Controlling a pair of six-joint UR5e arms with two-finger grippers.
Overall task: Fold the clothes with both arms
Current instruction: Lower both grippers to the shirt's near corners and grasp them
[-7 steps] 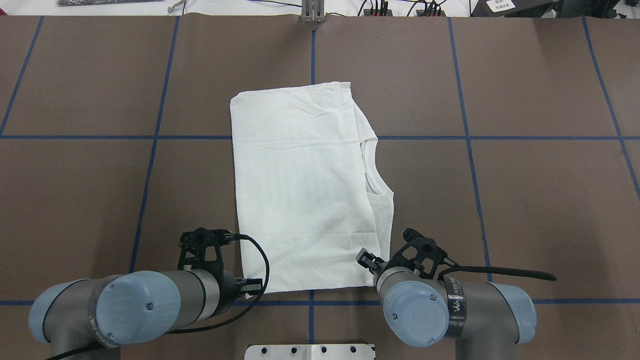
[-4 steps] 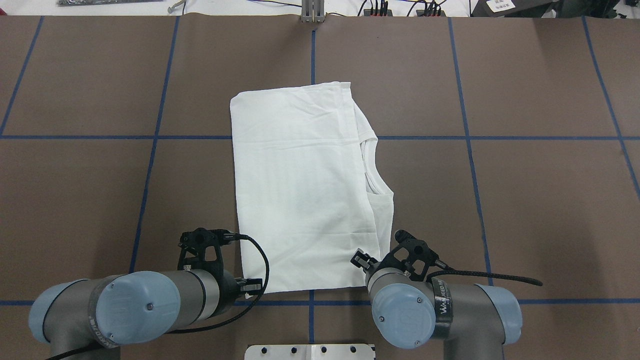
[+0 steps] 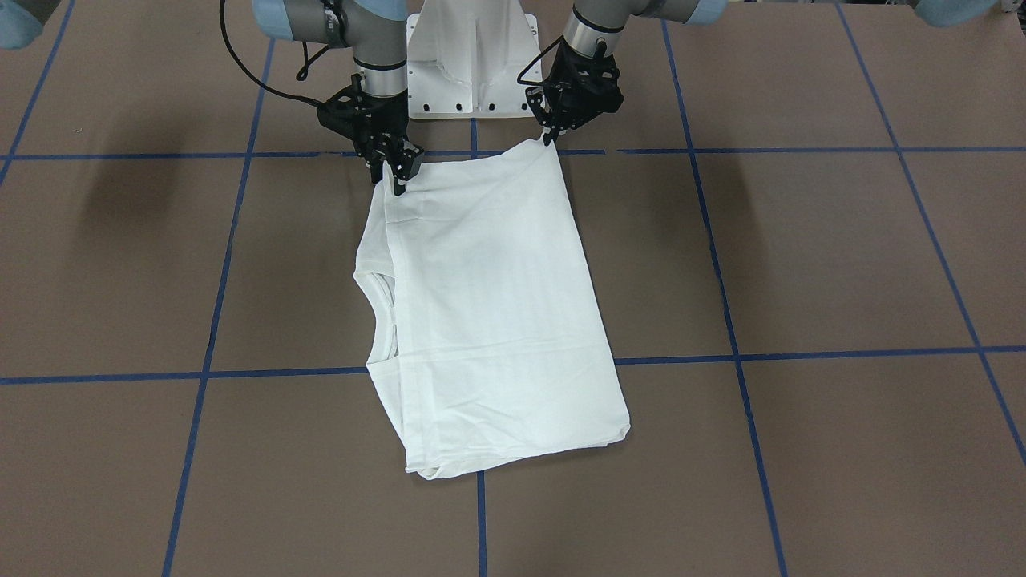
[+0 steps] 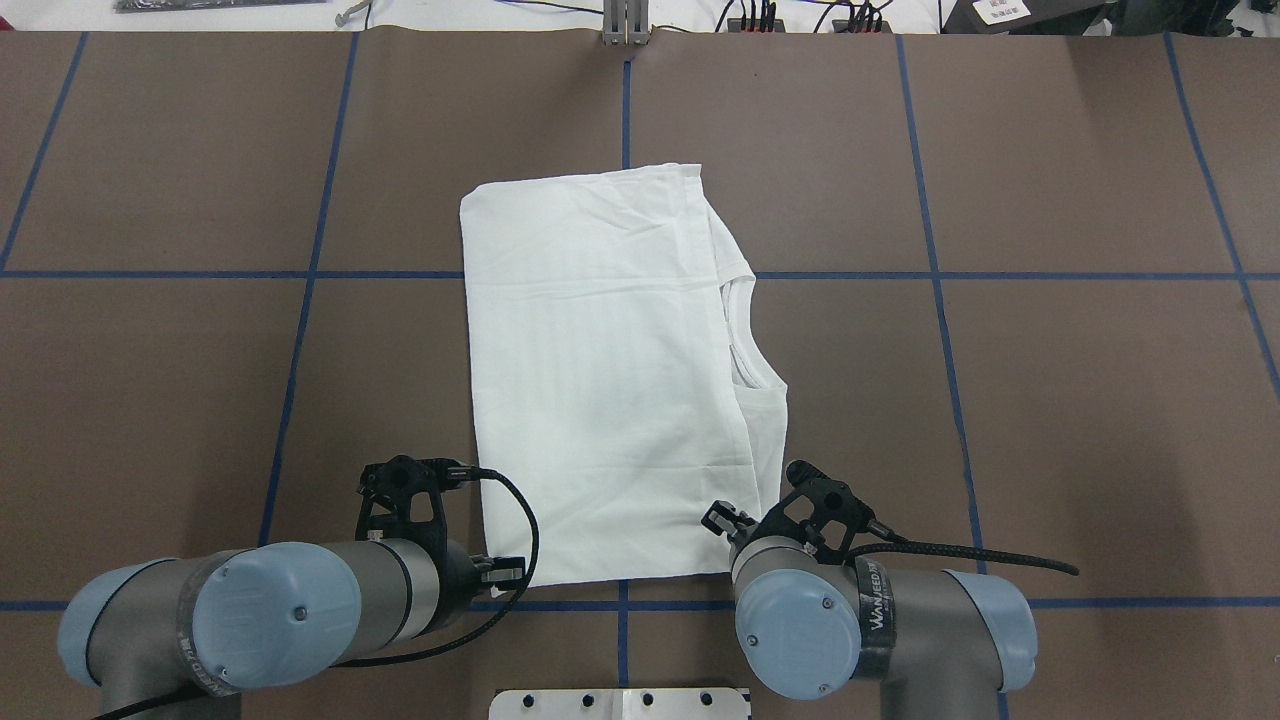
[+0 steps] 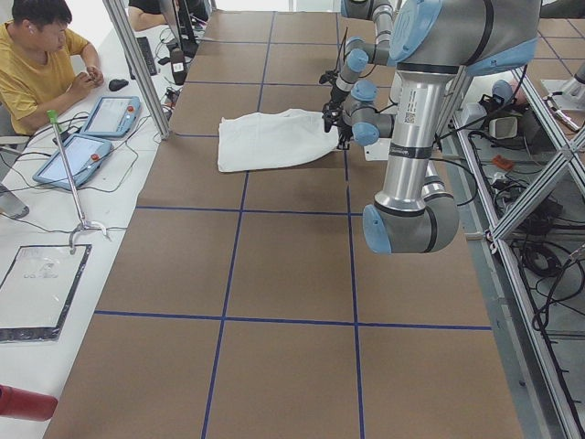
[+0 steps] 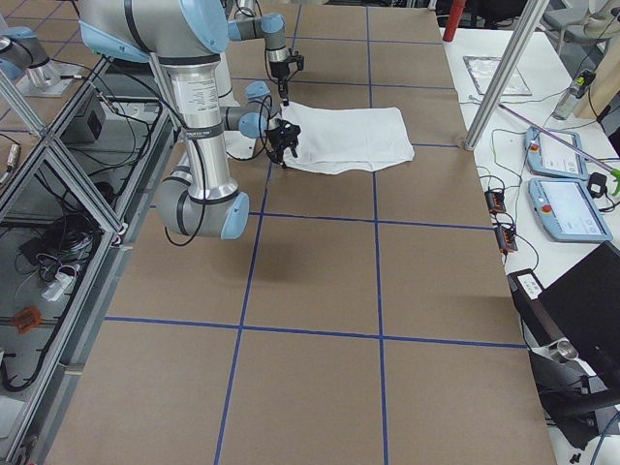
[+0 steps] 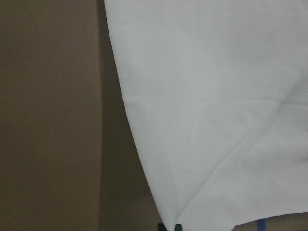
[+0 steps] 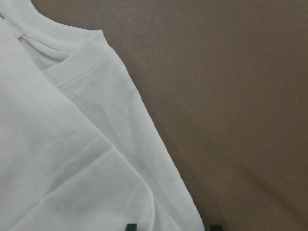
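Observation:
The white T-shirt lies folded into a long rectangle mid-table, its ribbed neck on the right edge. No black text shows. My left gripper stands at the shirt's near left corner. In the left wrist view its fingertips are pinched together on that corner of the T-shirt. My right gripper hangs over the near right corner. In the right wrist view its gripper is open, with the corner of the T-shirt between the two tips.
The white pedestal base stands at the table's near edge between the arms. Blue tape lines grid the brown table. An operator sits with tablets beyond the far edge, by metal posts.
My right arm has moved down slightly at the shirt's near right corner. The left arm and the shirt have not moved.

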